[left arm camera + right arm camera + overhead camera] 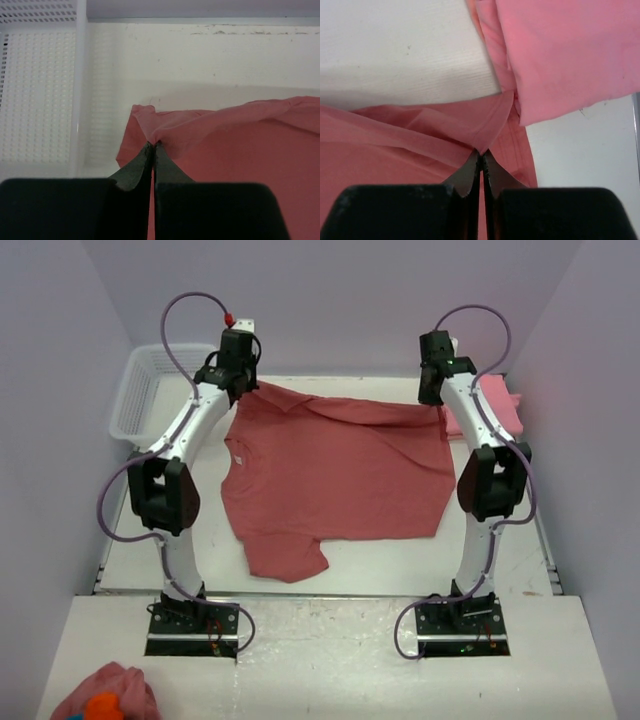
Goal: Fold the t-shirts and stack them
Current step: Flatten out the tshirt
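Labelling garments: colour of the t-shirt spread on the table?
Dusty rose-red, plain; the t-shirt shows best in the top external view.

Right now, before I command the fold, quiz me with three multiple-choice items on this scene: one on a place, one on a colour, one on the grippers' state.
1. Where does the white basket stand?
A) at the far left corner of the table
B) between the arm bases
C) at the near right corner

2. What colour is the spread t-shirt?
A) blue
B) white
C) dusty rose-red

3. How are the left gripper and the right gripper?
A) both open above the cloth
B) both shut on the t-shirt's far edge
C) one open, one shut

Answers:
1 A: the top view shows the basket against the far wall on the left.
2 C: all three views show the same rose-red cloth.
3 B: each wrist view shows the fingers closed with cloth pinched at their tips.
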`<action>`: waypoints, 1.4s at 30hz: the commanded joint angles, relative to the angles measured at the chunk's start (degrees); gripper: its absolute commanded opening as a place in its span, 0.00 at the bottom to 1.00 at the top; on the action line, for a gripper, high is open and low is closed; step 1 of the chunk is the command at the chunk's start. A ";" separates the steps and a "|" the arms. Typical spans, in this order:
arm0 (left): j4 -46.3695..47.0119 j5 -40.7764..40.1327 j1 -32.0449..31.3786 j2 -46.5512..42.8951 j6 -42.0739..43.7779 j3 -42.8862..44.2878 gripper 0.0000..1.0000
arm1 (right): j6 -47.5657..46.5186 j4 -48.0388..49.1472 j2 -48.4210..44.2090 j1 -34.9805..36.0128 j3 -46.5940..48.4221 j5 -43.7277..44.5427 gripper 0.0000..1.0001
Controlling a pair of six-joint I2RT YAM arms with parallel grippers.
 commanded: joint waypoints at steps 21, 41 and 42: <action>2.02 28.40 -5.03 -55.55 -6.94 16.05 0.00 | 0.48 -8.77 -62.04 19.96 10.16 -7.41 0.00; 14.32 12.30 0.76 -11.44 6.33 34.95 0.00 | -24.13 23.30 -17.75 5.74 32.66 -4.61 0.00; 15.55 14.22 2.51 -8.38 5.98 36.87 0.00 | -24.13 24.35 -16.61 5.03 33.11 -5.23 0.00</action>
